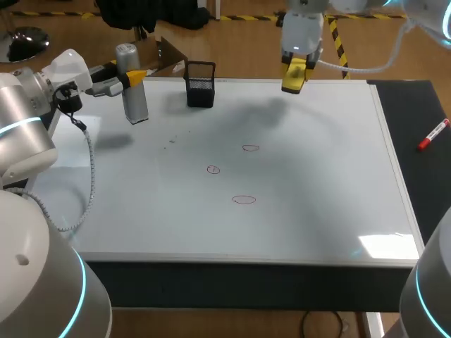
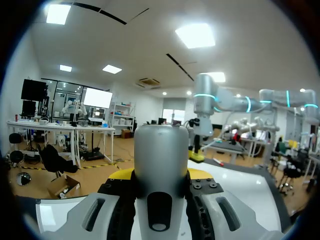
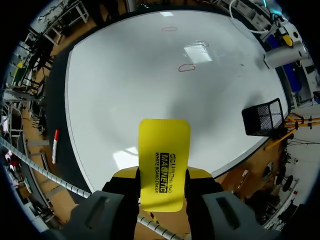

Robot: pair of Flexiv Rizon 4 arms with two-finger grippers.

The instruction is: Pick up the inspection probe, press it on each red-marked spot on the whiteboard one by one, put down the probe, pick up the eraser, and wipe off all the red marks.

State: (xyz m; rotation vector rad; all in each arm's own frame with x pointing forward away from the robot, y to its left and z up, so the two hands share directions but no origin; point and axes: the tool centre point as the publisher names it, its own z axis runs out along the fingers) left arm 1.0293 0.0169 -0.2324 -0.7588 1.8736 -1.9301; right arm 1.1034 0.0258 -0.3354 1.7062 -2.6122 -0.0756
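Left gripper (image 2: 155, 177) clamped on grey probe (image 2: 160, 150), upright between its fingers. Right gripper (image 3: 162, 175) clamped on yellow eraser (image 3: 163, 155), jutting ahead over whiteboard (image 1: 317, 176). Red marks (image 1: 244, 199) well apart from both. Black mesh basket (image 1: 200, 84) between grippers (contents unclear).

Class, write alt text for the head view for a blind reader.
Over a whiteboard with three red marks, the left gripper holds a silver probe upright at the far left and the right gripper holds a yellow eraser above the far edge.
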